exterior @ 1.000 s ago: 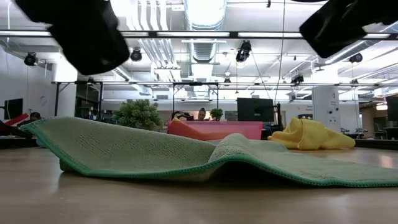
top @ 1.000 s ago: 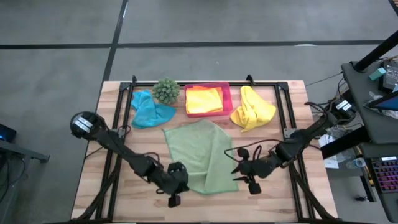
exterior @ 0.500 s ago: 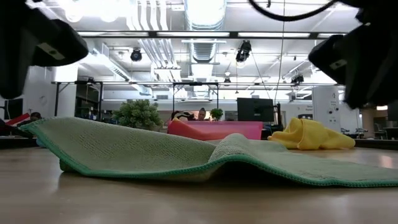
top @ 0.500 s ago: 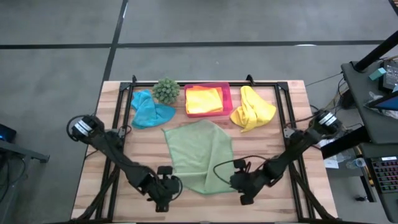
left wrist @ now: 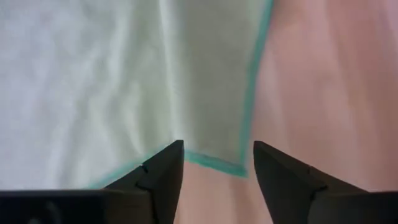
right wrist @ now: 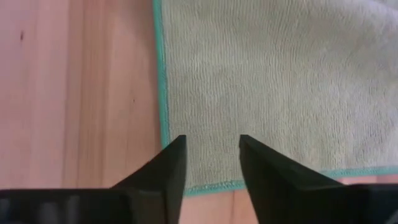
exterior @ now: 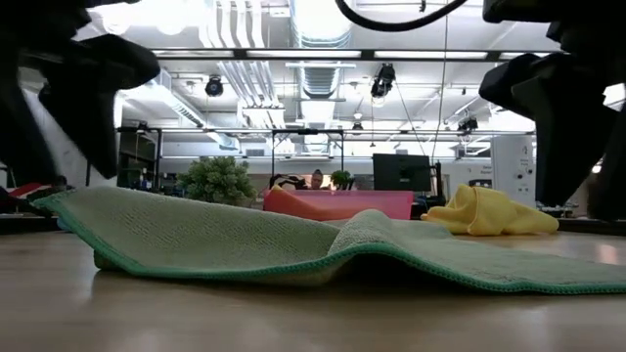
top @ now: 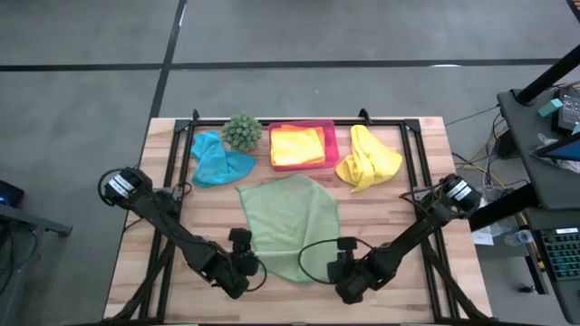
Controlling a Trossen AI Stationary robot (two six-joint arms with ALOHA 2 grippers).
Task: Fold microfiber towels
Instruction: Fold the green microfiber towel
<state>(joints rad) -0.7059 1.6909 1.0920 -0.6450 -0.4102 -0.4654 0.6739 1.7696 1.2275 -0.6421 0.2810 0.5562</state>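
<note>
My left gripper (top: 243,263) is hovering with its fingers apart over the near left corner of the light green towel (top: 290,225), and my right gripper (top: 343,264) is doing the same, fingers apart, over the near right corner. Neither one is holding anything. In the left wrist view the teal hem of the corner is lying just between my two fingers (left wrist: 163,169); in the right wrist view my fingers are standing above the cloth, close to its corner. The green towel is lying spread in the middle of the desk (top: 399,217), toward its near edge, with a soft ridge across it.

I judge that I am at the step of taking the two near corners for the first fold. The next move calls for lowering both grippers until a finger is sliding under each hem, then closing on them together.

The teal towel (top: 216,159), the yellow towel (top: 367,158) and the pink tray (top: 332,143) are waiting along the far edge.
</note>
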